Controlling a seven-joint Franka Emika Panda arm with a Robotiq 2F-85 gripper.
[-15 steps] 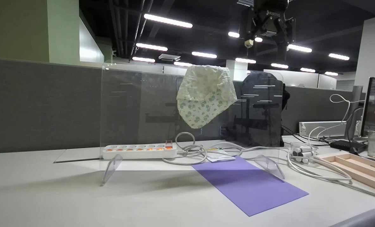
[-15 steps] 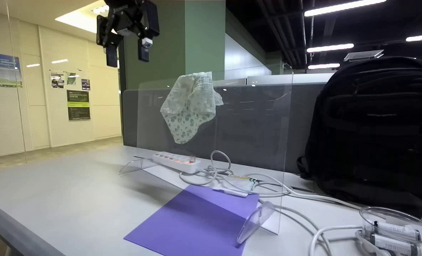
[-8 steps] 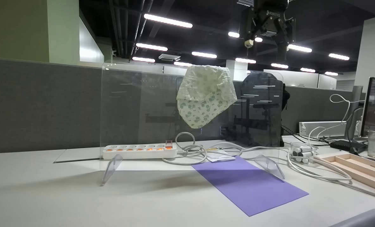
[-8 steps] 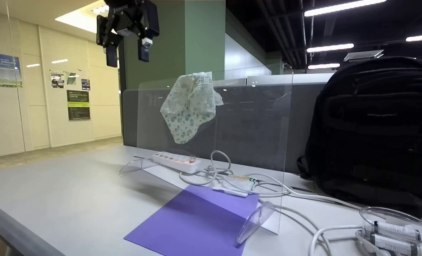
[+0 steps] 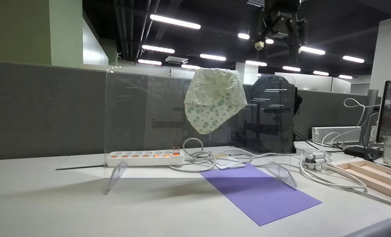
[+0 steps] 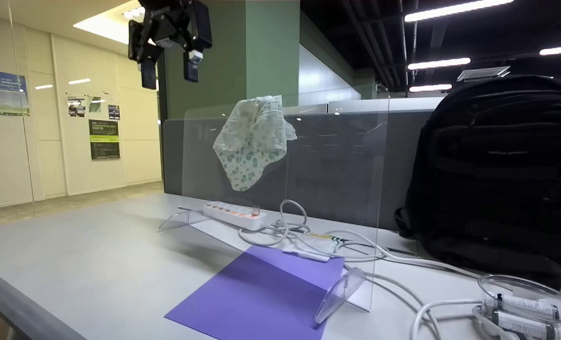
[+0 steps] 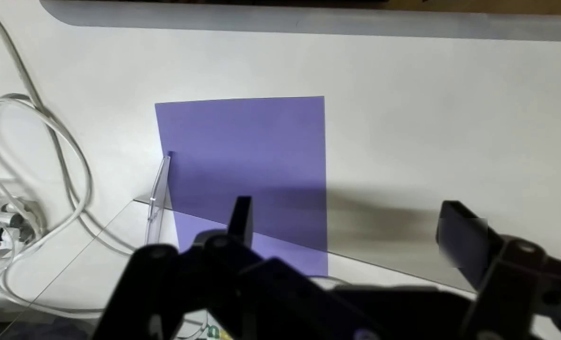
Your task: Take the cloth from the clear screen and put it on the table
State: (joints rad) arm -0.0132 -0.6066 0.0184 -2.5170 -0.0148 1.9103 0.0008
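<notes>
Both unmoved: cloth (image 6: 251, 139) below tool (image 6: 170, 74), apart.

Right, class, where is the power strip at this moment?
In both exterior views, the power strip lies on the table, behind the left part of the clear screen, just left of the tangled cable.

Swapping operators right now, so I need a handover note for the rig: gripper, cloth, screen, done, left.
Gripper: jaws open, nothing between them; it hangs higher than the cloth in both exterior views, not touching it.
Cloth: draped over the top edge of the clear screen.
Screen: upright on the table, with the purple sheet partly beneath it.
Done: nothing of the transfer; cloth not yet gripped.
To do: grip the cloth, lift it off the screen, lay it on the table.
</notes>
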